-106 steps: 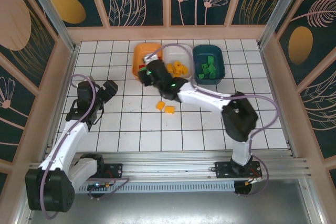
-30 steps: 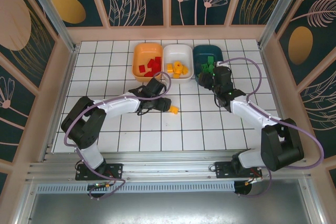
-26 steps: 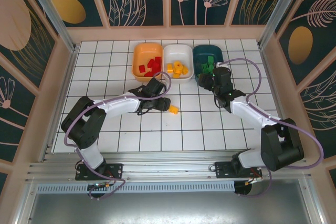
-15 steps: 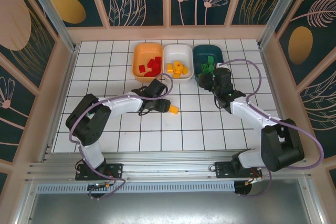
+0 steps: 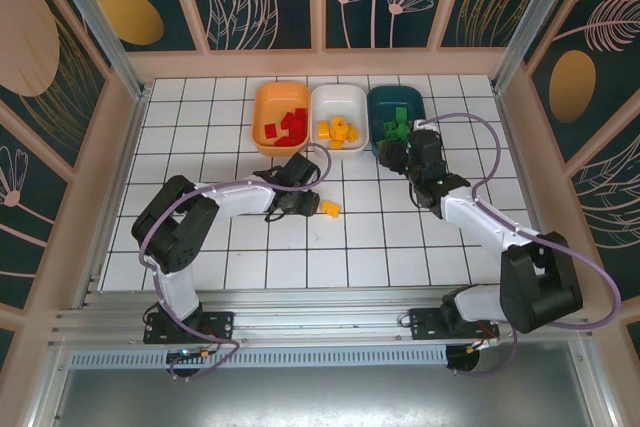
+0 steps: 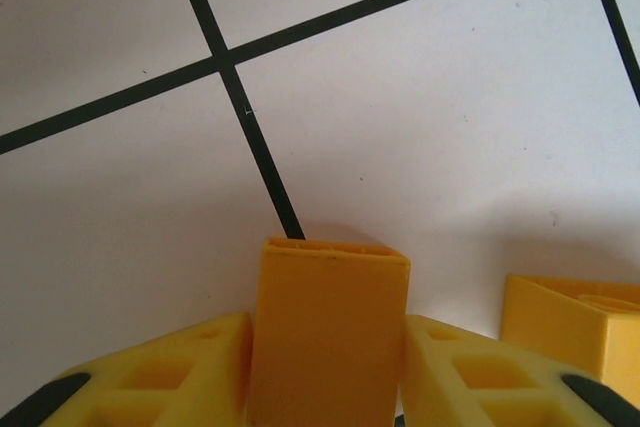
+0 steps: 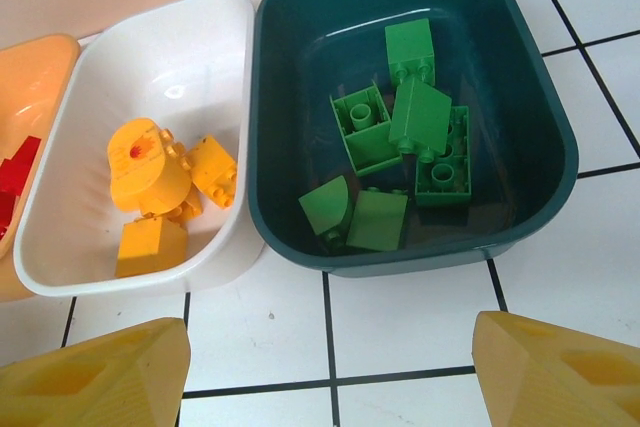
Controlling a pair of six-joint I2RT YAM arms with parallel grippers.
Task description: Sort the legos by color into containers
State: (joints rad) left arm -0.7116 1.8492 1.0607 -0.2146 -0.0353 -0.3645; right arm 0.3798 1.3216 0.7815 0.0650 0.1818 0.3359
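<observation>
A yellow-orange lego (image 6: 330, 317) stands on the white tile between the yellow fingers (image 6: 160, 377) of my left gripper (image 6: 326, 387). Both pads are at its sides, and the gripper is still closing on it. A second yellow-orange lego (image 6: 570, 332) lies just to its right and shows beside the left gripper (image 5: 308, 204) as a brick (image 5: 331, 210). My right gripper (image 7: 330, 367) hangs open over the tiles just in front of the teal container (image 7: 330, 47), which holds several green legos (image 7: 400, 127). The white container (image 7: 150, 22) holds yellow-orange legos (image 7: 150, 172). Red legos (image 5: 285, 125) lie in the orange container (image 5: 280, 97).
The three containers stand side by side at the back of the tiled floor: the orange one, the white container (image 5: 340, 100) and the teal container (image 5: 385, 99). Wooden walls and metal posts (image 5: 95, 17) border the floor. My right gripper (image 5: 395, 154) sits close to the teal container's front rim.
The left gripper's jaws have closed in on the yellow-orange lego, and the left arm has moved far right and down. The right arm has moved across to the teal container.
</observation>
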